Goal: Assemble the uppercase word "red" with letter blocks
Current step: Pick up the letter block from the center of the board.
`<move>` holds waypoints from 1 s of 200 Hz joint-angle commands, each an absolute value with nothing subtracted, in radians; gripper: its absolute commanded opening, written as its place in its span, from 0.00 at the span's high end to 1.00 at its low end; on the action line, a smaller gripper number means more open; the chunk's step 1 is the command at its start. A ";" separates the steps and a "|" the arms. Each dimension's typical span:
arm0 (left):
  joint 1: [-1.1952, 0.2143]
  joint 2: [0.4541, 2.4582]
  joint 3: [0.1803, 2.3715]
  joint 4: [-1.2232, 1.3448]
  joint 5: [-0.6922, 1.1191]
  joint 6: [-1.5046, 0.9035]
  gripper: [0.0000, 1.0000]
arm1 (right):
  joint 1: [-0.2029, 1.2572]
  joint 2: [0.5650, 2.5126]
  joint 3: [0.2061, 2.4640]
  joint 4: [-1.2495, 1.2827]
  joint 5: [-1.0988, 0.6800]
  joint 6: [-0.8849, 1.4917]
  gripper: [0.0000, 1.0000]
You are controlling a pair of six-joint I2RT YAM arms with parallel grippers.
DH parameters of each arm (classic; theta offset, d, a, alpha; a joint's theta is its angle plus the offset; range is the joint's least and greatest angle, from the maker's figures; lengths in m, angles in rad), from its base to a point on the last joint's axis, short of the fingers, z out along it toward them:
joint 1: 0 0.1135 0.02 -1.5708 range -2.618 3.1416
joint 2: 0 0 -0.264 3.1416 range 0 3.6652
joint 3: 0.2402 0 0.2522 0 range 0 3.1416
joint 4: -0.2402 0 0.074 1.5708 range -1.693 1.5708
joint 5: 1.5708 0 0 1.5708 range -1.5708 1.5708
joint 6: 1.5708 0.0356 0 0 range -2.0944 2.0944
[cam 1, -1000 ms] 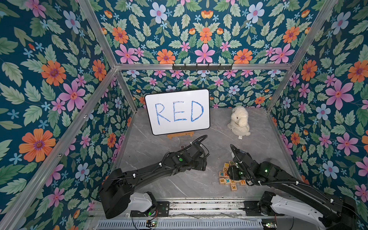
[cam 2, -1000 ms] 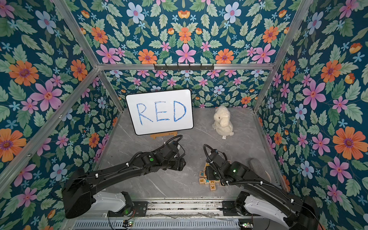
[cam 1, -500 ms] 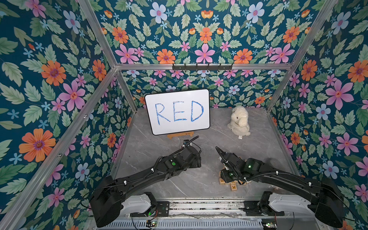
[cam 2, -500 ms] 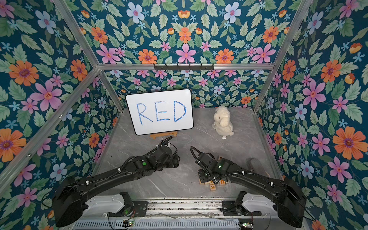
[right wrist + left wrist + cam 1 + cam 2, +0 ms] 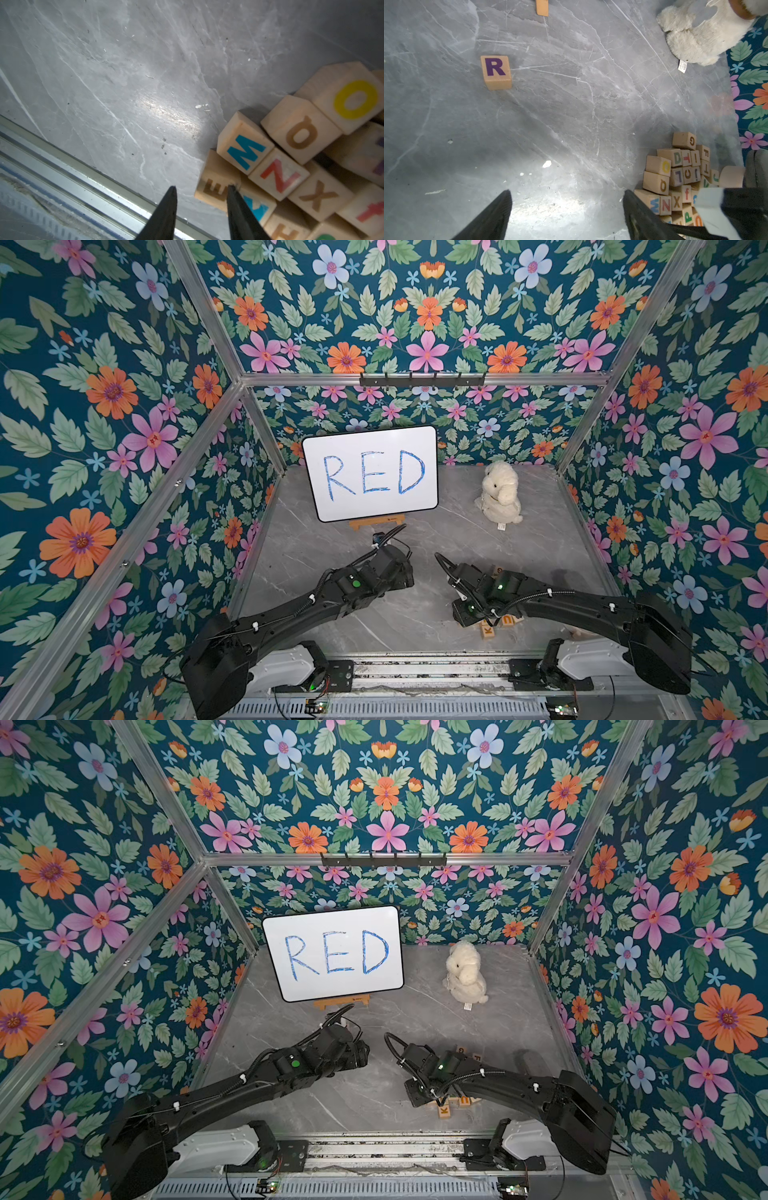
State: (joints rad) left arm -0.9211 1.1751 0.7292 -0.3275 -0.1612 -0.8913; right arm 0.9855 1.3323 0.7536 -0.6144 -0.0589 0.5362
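Since a second ago the left arm is drawing back toward its own side, and the right arm is swinging inward, so its wrist is now hanging over the near edge of the pile of letter blocks point(image 5: 679, 176) rather than its middle. The left gripper point(image 5: 566, 192) is standing open with nothing between its jaws. The R block point(image 5: 496, 71) is sitting alone, purple letter up, on the table point(image 5: 316, 547), well ahead of that gripper and toward the whiteboard point(image 5: 370, 472). The right gripper point(image 5: 202, 187) is keeping its jaws only narrowly apart, clamping nothing that shows. It is hovering right at an E block point(image 5: 212, 182) that is crowded by the M block point(image 5: 245, 151) and a blue-lettered neighbour. With so slim a gap, a fingertip is probably risking a landing on top of the cube instead of straddling it. Such a push could be shoving the neighbours, tumbling the heap and rolling the D block point(image 5: 677, 158) so its green letter is facing away. The E face in view is looking brownish, not red, so the wanted face may be turned elsewhere. The two wrists are also working near each other, so a wide swing is inviting a bump. In both top views the R block is not showing at all, the right arm is covering most of the pile, and both sets of fingertips are hiding beneath their wrists. Whether the right finger is touching the E block I cannot tell.
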 commanded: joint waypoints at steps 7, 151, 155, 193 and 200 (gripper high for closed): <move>-0.911 1.167 0.727 -0.313 -0.182 -0.904 0.14 | 1.001 1.350 0.755 -0.631 -0.033 0.527 0.57; -0.910 1.168 0.729 -0.320 -0.187 -0.904 0.14 | 1.025 1.327 0.748 -0.641 0.114 0.604 0.51; -0.910 1.170 0.729 -0.318 -0.187 -0.904 0.14 | 1.025 1.329 0.745 -0.635 0.111 0.604 0.51; -0.909 1.184 0.737 -0.324 -0.184 -0.902 0.14 | 1.024 1.371 0.744 -0.588 0.071 0.606 0.51; -0.910 1.184 0.738 -0.326 -0.184 -0.901 0.14 | 1.024 1.383 0.747 -0.585 0.060 0.606 0.52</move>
